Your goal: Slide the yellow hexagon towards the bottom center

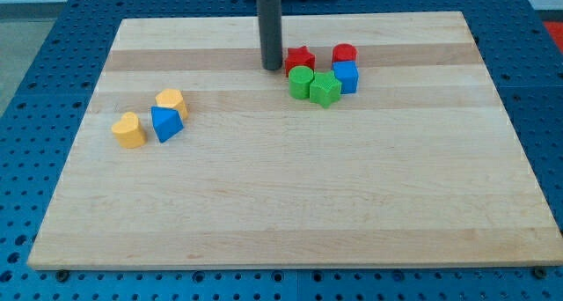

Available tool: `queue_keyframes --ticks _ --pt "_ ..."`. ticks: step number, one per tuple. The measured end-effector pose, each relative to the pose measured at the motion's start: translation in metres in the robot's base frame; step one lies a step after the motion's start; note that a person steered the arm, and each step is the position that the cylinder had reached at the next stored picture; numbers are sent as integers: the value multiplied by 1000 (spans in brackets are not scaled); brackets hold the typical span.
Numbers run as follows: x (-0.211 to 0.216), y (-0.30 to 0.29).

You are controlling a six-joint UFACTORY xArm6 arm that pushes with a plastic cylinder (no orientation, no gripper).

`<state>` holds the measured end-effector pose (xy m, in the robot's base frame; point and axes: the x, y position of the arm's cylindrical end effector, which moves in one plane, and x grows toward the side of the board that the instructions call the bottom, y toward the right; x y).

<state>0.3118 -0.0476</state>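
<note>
**Yellow hexagon not yet reached**

My tip (271, 67) is sitting near the counter's (290, 204) top centre, just left of the red star (300, 58), well apart from the yellow hexagon (171, 100). That block is lying at the view's left beside a blue block (166, 123). The end effector, a bare rod, is holding nothing. The whole push is remaining.

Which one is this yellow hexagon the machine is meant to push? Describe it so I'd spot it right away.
Look at the wooden board, at the small group of three blocks near the view's left edge. The yellow hexagon is the one nearest the view's top, touching the blue block. The other yellow block sits lower left and looks heart-shaped. My tip is far off, by the red star.
</note>
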Motion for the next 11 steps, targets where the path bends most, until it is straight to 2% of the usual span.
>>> queue_keyframes --ticks 2,3,5,7,11 --pt "2 -122" --pt "26 -168" --pt "77 -185" --pt "82 -146" --pt "110 13"
